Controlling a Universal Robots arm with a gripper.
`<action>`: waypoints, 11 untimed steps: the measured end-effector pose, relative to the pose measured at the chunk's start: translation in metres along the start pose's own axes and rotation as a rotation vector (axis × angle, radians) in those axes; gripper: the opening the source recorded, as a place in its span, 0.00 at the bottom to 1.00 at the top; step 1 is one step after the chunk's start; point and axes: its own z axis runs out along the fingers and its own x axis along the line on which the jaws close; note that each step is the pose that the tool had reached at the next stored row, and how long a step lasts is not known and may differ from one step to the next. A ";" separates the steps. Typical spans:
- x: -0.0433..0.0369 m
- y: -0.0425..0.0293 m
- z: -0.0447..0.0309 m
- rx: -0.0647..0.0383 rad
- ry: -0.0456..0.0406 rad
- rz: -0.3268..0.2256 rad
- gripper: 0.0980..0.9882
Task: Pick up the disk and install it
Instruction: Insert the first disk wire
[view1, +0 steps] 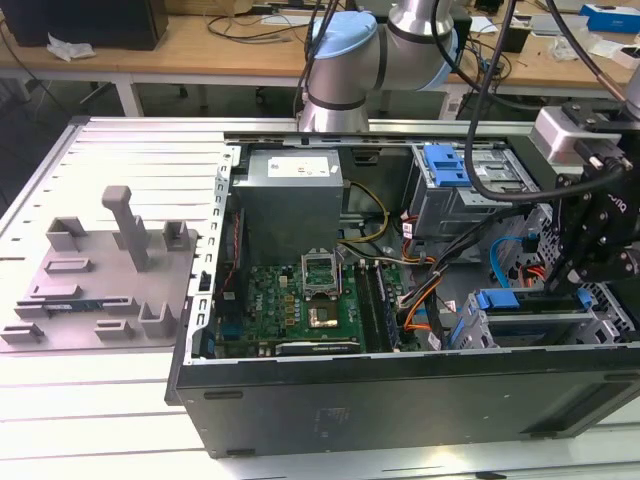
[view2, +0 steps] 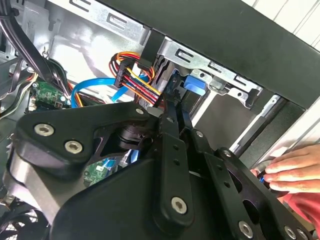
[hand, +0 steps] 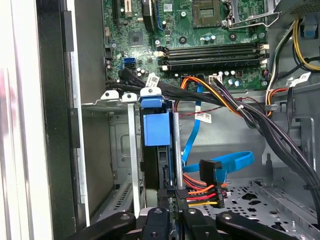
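The disk (hand: 159, 150) stands on edge in the cage (hand: 112, 97) slot, a dark slab capped by its bright blue carrier with a square tab. The gripper (hand: 170, 197) is clenched on its near edge. Beyond lie coloured cables (hand: 205, 187) and the green motherboard (hand: 200, 35).

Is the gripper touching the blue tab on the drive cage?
No. In the first wrist view the gripper sits close to the blue tab, but a gap shows plainly.
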 end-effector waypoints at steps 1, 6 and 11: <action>0.0000 0.0000 0.0003 0.000 0.0000 0.000 0.08; -0.0002 0.0000 0.0024 0.000 0.0001 0.000 0.08; -0.0003 0.0000 0.0043 0.000 0.0002 0.000 0.08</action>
